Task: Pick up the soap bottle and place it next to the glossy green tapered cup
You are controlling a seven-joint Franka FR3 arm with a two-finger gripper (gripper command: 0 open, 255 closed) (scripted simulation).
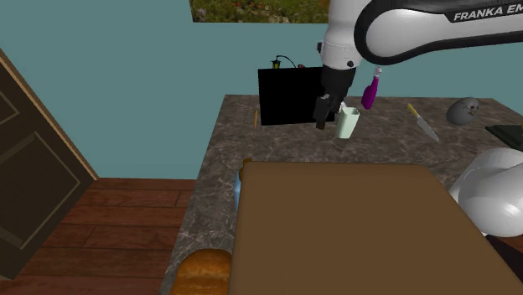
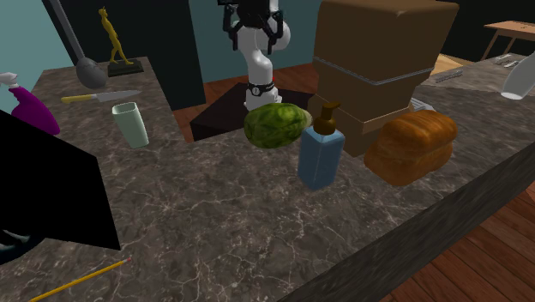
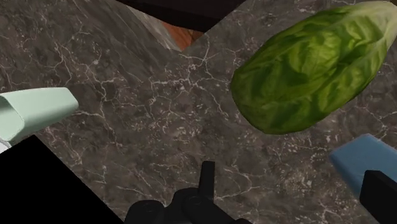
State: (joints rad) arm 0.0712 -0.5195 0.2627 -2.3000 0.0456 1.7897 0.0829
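The soap bottle is blue with a brown pump. It stands upright on the marble counter between a green lettuce head and a bread loaf. The tapered cup is pale green and stands upright further along the counter; it also appears beside the hand as the cup. My gripper hangs above the counter close to the cup. In the wrist view the gripper is open with nothing between its fingers, and the soap bottle's blue corner lies by one finger.
A purple spray bottle, a yellow-handled knife and a grey object lie beyond the cup. A black box stands at the counter's back. A pencil, a ladle and a gold figurine also show.
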